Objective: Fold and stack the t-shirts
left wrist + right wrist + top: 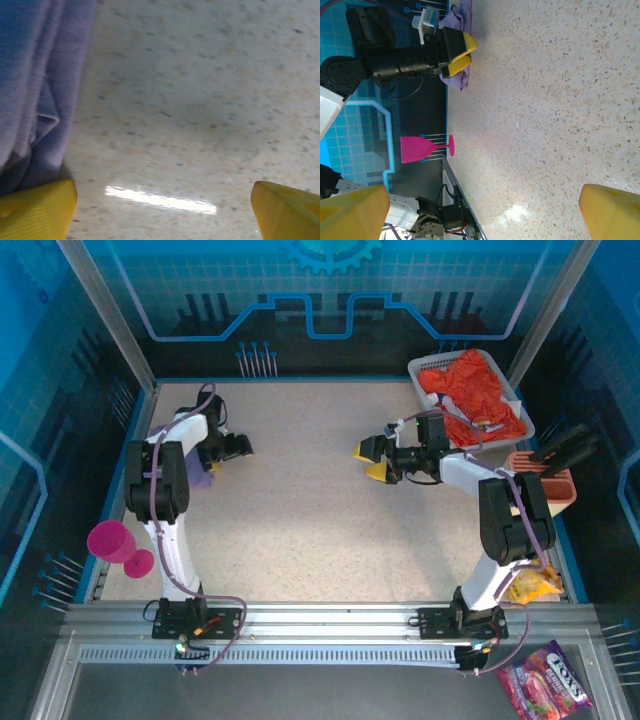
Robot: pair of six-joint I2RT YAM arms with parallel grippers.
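Top: orange-red t-shirt (470, 390) lies crumpled in the white slatted basket (414, 367), not yet folded. Lavender t-shirt (203, 477) sits under the left arm, possibly folded. Right gripper (372, 460) spread, empty.
Left wrist: left gripper (162, 205) spread, empty; soft layered lavender cloth beside one finger.
Right wrist: hard speckled tabletop (545, 100).

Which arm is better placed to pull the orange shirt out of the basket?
Probably the right arm: its open jaws hang near the basket holding the orange shirt; the left arm is over by the lavender shirt.
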